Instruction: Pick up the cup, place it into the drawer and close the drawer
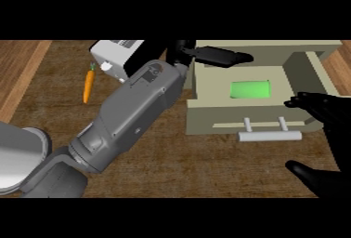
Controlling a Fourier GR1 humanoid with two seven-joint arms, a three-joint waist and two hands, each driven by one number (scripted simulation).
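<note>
Green cup (250, 89) sits inside the open beige drawer (205, 114), upper right of frame. Left hand (218, 56) hovers above, fingers straight; right hand (326, 109) spread wide.

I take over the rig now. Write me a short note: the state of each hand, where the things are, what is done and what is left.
Left hand: above the back edge of the open drawer, fingers straight, holding nothing.
Right hand: open, at the drawer's right side, not touching the handle.
Cup: the green thing inside the drawer, on its floor.
Done: the cup is in the drawer.
Left: draw the left hand clear, then push the drawer shut.
Also on the counter: a carrot, to the left.
</note>
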